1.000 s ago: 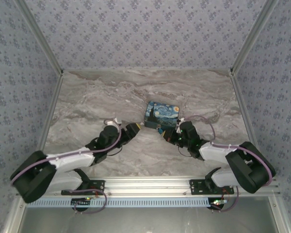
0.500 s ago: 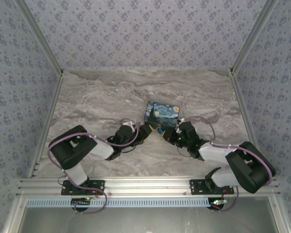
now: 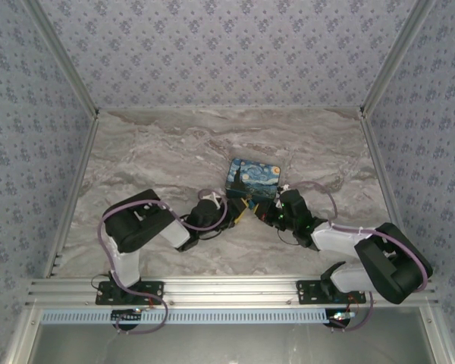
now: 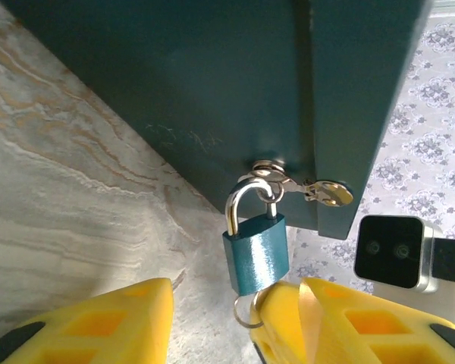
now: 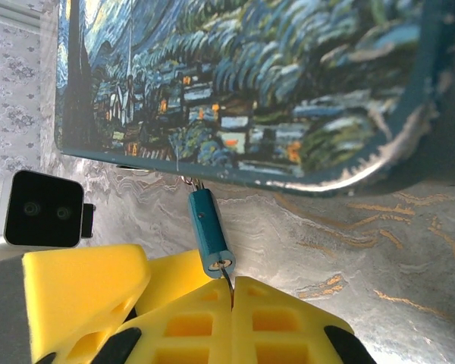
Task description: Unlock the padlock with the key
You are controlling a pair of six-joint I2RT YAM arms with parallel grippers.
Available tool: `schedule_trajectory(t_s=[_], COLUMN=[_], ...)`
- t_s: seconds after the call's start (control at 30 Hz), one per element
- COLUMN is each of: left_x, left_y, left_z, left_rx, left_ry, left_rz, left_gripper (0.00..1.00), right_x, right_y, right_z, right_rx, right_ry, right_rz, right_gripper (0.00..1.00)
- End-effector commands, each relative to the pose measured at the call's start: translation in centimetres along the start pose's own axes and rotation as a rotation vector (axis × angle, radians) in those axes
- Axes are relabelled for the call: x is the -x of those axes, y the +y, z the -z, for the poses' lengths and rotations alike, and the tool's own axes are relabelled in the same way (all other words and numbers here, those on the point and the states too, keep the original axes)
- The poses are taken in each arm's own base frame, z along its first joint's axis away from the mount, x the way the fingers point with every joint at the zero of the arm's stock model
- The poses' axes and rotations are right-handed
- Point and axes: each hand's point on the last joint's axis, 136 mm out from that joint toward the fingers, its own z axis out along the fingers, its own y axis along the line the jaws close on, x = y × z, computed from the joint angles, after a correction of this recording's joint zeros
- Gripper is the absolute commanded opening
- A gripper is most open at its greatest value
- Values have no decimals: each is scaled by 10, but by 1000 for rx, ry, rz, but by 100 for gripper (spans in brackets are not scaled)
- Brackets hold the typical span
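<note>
Over the last second our left arm has drawn its elbow up and pushed the left gripper (image 3: pixel 237 211) rightward, close to the near wall of the box (image 3: pixel 252 174), while the right arm has kept its place. From the left wrist we see the padlock (image 4: pixel 256 254) hanging by its shackle (image 4: pixel 243 199) from the hasp (image 4: pixel 269 168) on the box's dark side, body down, with the marble table (image 4: pixel 61 189) beside it. The left jaws stand wide apart with nothing in them, and the padlock's lower half sits between them, nearer the right-hand finger. The right gripper (image 5: pixel 232 294) is pressed closed on the key (image 5: pixel 227 274), a thin sliver running from the finger seam up to the padlock's bottom face (how deep it sits in the keyway we cannot tell). We judge the step in hand to be bracing: the key is presented, and the lock needs holding before it can be turned. Next, we think, the left fingers should close squarely on the blue body without knocking it off the key; then the right wrist can roll to turn it.
</note>
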Motion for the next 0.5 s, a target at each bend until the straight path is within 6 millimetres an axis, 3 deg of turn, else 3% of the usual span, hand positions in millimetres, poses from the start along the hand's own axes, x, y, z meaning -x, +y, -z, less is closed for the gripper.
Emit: schedule_trajectory(t_s=[0.0, 0.47], left_x=[-3, -3], left_y=[-15, -6], left_z=[-8, -17], left_rx=[-57, -41], left_ry=[-3, -25], left_rz=[15, 70], left_gripper=[46, 33], right_x=[4, 3], right_y=[7, 9], right_z=[1, 1], right_rx=[-2, 5], right_ry=[-9, -5], right_rz=[-13, -23], right_gripper=[0, 0])
